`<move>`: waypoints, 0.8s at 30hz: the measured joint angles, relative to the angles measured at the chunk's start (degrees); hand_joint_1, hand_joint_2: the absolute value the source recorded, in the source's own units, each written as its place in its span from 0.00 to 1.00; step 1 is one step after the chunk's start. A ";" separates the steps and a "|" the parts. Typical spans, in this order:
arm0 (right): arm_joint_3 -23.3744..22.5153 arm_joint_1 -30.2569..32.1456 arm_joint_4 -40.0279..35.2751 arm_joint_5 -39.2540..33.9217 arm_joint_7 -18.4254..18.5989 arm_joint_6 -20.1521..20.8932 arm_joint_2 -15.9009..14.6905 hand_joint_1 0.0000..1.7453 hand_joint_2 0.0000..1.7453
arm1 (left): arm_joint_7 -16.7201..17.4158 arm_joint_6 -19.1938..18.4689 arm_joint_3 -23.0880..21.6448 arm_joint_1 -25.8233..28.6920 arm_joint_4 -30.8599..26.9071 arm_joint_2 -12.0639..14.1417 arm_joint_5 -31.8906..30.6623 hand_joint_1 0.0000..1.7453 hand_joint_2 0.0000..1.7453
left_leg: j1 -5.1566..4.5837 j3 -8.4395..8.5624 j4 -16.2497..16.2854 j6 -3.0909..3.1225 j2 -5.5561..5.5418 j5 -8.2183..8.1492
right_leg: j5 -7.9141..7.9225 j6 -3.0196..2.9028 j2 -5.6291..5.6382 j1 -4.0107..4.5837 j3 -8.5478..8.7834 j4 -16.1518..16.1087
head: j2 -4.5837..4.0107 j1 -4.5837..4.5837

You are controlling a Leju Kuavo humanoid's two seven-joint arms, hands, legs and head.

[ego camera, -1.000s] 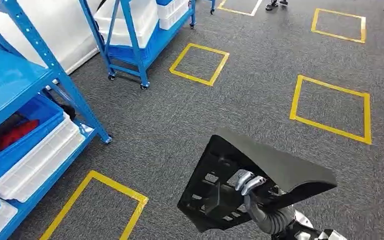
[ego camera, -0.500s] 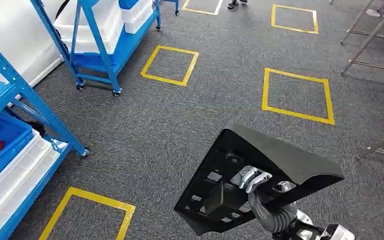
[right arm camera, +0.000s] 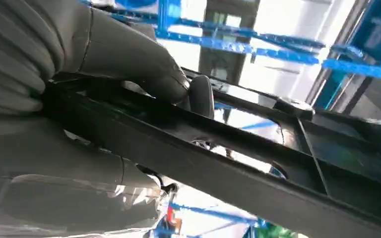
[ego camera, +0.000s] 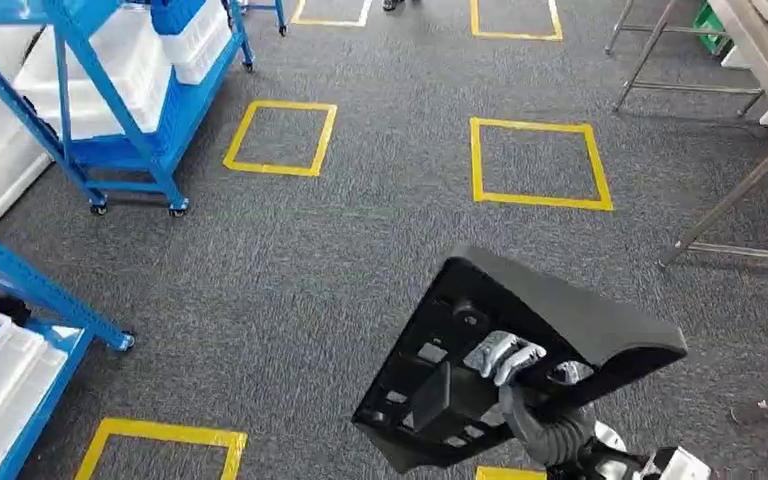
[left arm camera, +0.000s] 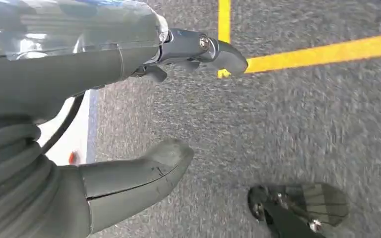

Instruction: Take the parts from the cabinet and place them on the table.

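Right hand (ego camera: 505, 358) grips the black part (ego camera: 560, 325) by its ribbed underside, part tilted above the floor (ego camera: 340, 260); left hand (left arm camera: 129, 114) hangs open, fingers apart.

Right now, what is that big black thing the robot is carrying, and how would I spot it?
Look at the grey carpet marked with yellow tape squares; above it, low and right of centre in the head view, the right hand grips a black plastic part. Unlike the blue shelving and white bins, it is dark, with a smooth curved shell and a ribbed underside full of cut-outs.
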 joint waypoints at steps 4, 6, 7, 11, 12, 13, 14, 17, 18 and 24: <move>-0.02 0.30 0.35 0.33 0.87 -0.15 0.46 1.00 1.00 | 1.90 -0.24 0.00 0.72 0.00 -0.20 -0.59 0.00 1.00 | 0.01 -5.28 9.45 0.05 -0.64 -1.47 | -0.04 -0.14 3.14 0.34 0.12 0.16 | 0.00 0.00; -0.22 0.42 0.35 0.39 0.94 -0.31 0.52 1.00 1.00 | 2.60 -0.66 0.00 0.76 0.00 -0.17 -0.92 0.00 1.00 | 0.07 -1.38 -0.14 0.41 -1.50 4.42 | -0.20 0.09 4.76 0.30 0.28 0.42 | 0.00 -0.02; -0.35 0.43 0.35 0.42 0.94 -0.39 0.68 1.00 1.00 | 2.80 -0.85 0.00 0.80 0.00 -0.17 -1.22 0.00 1.00 | 0.19 0.58 -4.94 0.59 -3.32 6.71 | -0.33 0.30 5.38 0.23 0.25 0.65 | 0.00 0.00; -0.61 0.24 0.33 1.20 1.00 -0.98 0.85 1.00 1.00 | 1.34 -1.07 -0.02 0.52 0.00 -0.17 -1.38 0.00 1.00 | -0.04 1.09 -6.62 1.19 -4.89 6.04 | 0.04 1.80 7.65 -0.30 -0.82 0.87 | 0.00 -0.02; -0.72 0.14 0.31 1.31 1.09 -1.18 0.94 1.00 1.00 | 0.39 -0.87 -0.02 0.36 0.00 -0.17 -1.33 0.00 1.00 | 0.05 1.16 -7.02 1.65 -4.19 6.37 | 0.22 2.27 8.36 -0.10 -1.01 0.71 | 0.00 -0.02; -0.90 0.00 0.17 1.51 1.42 -1.25 0.98 1.00 1.00 | -0.73 -0.57 -0.04 0.20 -0.02 -0.17 -1.33 0.00 1.00 | 0.39 1.37 -7.60 2.20 -3.18 6.82 | -0.32 2.30 6.63 -0.20 -1.12 1.53 | 0.00 0.00; -0.96 -0.39 -0.11 1.57 1.75 -1.29 1.14 1.00 1.00 | -1.84 -0.35 -0.04 0.16 -0.02 -0.17 -1.29 0.00 1.00 | 0.29 1.37 -7.82 2.53 -2.61 6.88 | -1.87 2.33 3.56 0.18 -2.23 3.57 | 0.00 0.00; -0.96 -1.38 -0.15 1.88 2.40 -1.20 1.66 1.00 1.00 | -3.76 0.09 -0.04 0.16 -0.04 -0.13 -1.25 0.00 1.00 | -0.09 1.26 -7.81 2.85 -0.31 6.76 | -7.65 2.76 0.58 -0.12 -8.36 16.05 | 0.00 0.00; -0.98 -1.45 -0.15 1.90 2.60 -1.14 1.92 1.00 1.00 | -3.42 0.07 -0.04 0.14 -0.04 -0.13 -1.33 0.00 1.00 | -0.16 1.24 -7.79 2.84 0.48 6.72 | -7.84 2.89 0.43 -0.26 -9.44 18.25 | 0.00 0.00; -1.09 -0.72 -0.83 1.99 2.56 -1.12 3.06 1.00 1.00 | 2.69 -1.66 -0.09 0.16 -0.04 -0.24 -2.45 0.00 1.00 | -0.62 1.93 -7.63 1.77 3.77 5.99 | -0.73 1.90 -4.08 0.53 0.35 0.17 | 0.00 0.00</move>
